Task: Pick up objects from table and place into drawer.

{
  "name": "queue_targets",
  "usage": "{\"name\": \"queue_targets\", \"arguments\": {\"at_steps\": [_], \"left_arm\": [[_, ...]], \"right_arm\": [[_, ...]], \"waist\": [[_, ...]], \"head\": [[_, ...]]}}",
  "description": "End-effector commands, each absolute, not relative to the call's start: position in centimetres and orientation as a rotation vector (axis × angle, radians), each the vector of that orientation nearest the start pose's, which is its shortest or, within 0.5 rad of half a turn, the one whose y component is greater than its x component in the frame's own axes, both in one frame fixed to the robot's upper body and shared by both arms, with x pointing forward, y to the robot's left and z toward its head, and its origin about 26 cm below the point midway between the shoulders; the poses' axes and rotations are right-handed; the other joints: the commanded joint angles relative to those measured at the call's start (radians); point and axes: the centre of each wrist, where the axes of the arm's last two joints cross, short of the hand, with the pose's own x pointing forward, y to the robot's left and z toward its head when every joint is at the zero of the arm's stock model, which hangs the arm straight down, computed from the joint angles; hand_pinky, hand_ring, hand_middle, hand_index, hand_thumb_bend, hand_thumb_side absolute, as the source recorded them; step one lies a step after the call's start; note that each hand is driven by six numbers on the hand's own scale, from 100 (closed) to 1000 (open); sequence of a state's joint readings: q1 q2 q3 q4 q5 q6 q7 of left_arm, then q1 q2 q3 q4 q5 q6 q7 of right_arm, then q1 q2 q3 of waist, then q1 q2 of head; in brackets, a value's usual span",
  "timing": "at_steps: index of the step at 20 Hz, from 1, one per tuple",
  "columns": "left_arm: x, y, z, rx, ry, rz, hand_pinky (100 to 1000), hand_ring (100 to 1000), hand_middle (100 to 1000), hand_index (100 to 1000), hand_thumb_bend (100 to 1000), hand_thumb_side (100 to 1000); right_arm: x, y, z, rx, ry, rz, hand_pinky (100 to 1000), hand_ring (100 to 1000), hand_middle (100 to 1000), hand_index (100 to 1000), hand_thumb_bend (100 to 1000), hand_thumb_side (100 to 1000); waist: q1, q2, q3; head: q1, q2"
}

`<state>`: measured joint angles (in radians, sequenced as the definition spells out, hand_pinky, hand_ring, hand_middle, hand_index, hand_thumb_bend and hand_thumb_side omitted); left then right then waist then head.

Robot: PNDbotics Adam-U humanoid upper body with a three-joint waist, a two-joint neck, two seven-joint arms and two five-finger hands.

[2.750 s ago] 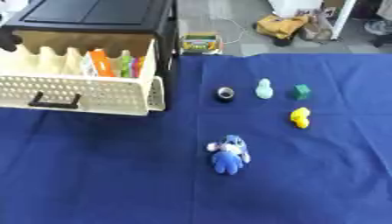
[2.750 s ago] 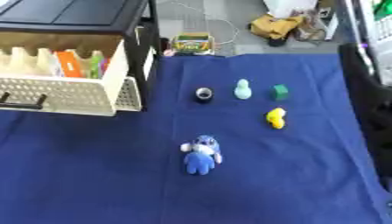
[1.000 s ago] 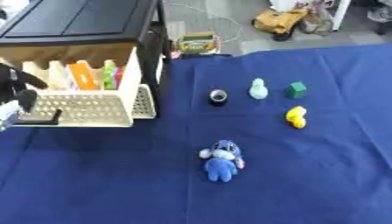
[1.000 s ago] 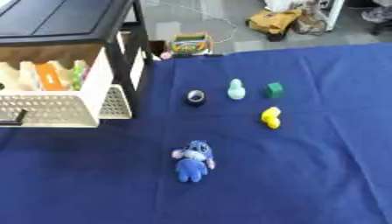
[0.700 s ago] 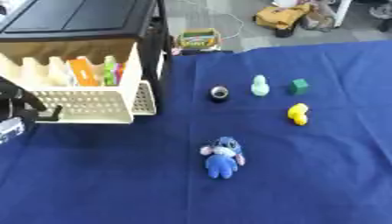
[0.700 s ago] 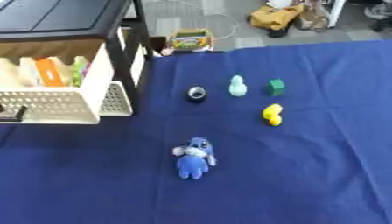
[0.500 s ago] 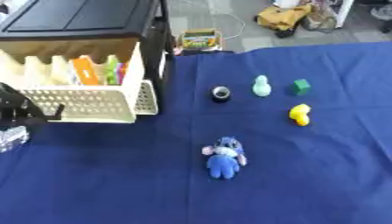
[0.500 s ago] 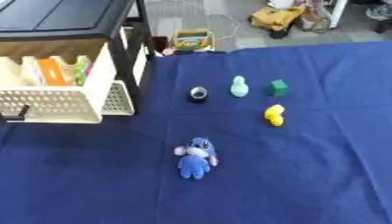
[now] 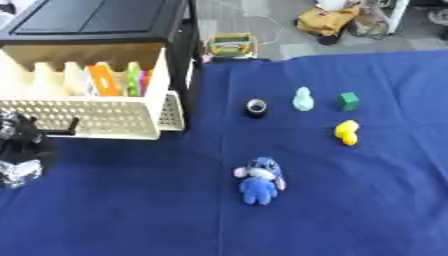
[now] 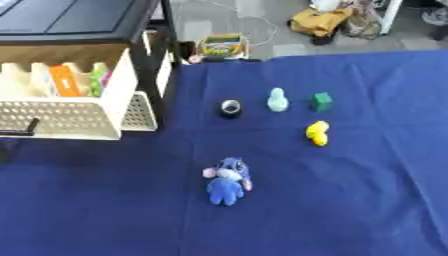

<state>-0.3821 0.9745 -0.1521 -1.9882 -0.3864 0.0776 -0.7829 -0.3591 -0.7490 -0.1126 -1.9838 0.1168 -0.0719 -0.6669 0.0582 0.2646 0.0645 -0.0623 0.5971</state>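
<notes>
My left hand (image 9: 19, 150) sits at the left edge, just near of the cream drawer (image 9: 92, 117) and its black handle (image 9: 59, 131); finger state cannot be told. Drawer stands pulled out. On the blue cloth (image 9: 350, 200): blue plush (image 9: 260, 180) nearest, yellow duck (image 9: 347, 132), green block (image 9: 349, 101), pale figure (image 9: 303, 99), black ring (image 9: 255, 107) farther.

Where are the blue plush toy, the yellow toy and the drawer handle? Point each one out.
blue plush toy (image 9: 260, 176), left eye view, on its body.
yellow toy (image 9: 347, 132), left eye view, on its middle.
drawer handle (image 9: 59, 131), left eye view, on the black bar.
</notes>
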Motion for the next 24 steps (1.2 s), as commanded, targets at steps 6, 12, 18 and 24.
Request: {"name": "queue_targets", "arguments": {"at_steps": [6,12,18,24], "left_arm": [[29.2,29.9,26.6,0.586,-1.204,-1.747,474,576,584,901,100,1000],[29.4,29.2,26.8,0.574,-1.205,-1.701,481,584,595,923,100,1000],[29.5,28.9,27.3,0.625,-1.202,-1.654,479,584,594,919,100,1000],[29.6,28.4,27.8,0.686,-1.205,-1.621,480,583,589,905,100,1000]], "right_arm": [[28.7,-33.5,28.9,1.267,3.228,0.048,516,634,618,768,218,897],[28.7,-33.5,28.6,1.271,3.236,0.063,513,631,613,767,224,885],[28.7,-33.5,28.4,1.270,3.250,0.066,510,629,610,766,229,883],[29.0,-32.9,29.2,1.270,3.257,0.079,507,627,607,766,233,883]], "waist": [[-0.006,-0.019,-0.008],[-0.006,-0.015,-0.015],[-0.005,-0.011,-0.020],[-0.003,-0.008,-0.024]], "head": [[0.007,0.000],[0.013,-0.005],[0.018,-0.010],[0.028,-0.020]]}}
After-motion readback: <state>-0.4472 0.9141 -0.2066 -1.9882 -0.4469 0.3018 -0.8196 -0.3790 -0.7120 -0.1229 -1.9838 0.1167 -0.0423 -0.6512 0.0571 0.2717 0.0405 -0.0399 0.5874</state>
